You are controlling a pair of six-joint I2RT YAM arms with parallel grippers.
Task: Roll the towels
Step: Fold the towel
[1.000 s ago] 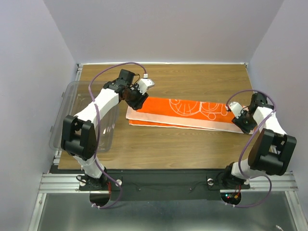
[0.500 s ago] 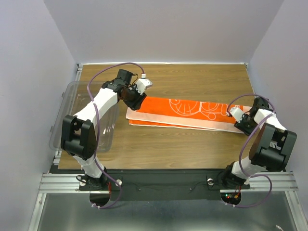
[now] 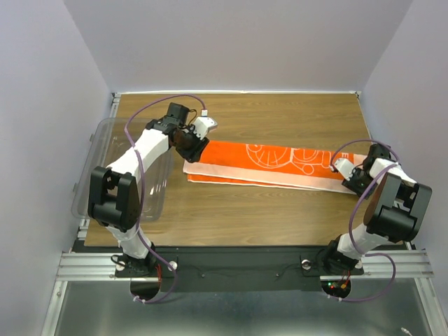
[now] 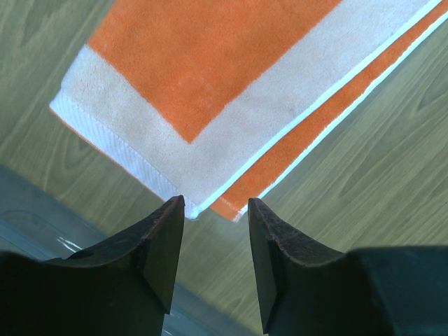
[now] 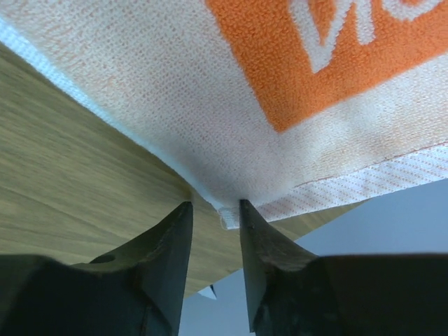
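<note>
The left claw (image 4: 213, 207) hovers parted above the towel and the right claw (image 5: 215, 210) is closing with only a corner of the towel (image 4: 210, 63) at its tips, so pinches may slip off.

Wood-grain table (image 3: 280, 112), pale walls (image 3: 238, 42) closing round on three sides, clear tub (image 3: 91, 182) sitting at the table's left edge, metal rail (image 3: 231, 264) running along the near edge, grey sheet (image 3: 245, 308) below.
</note>
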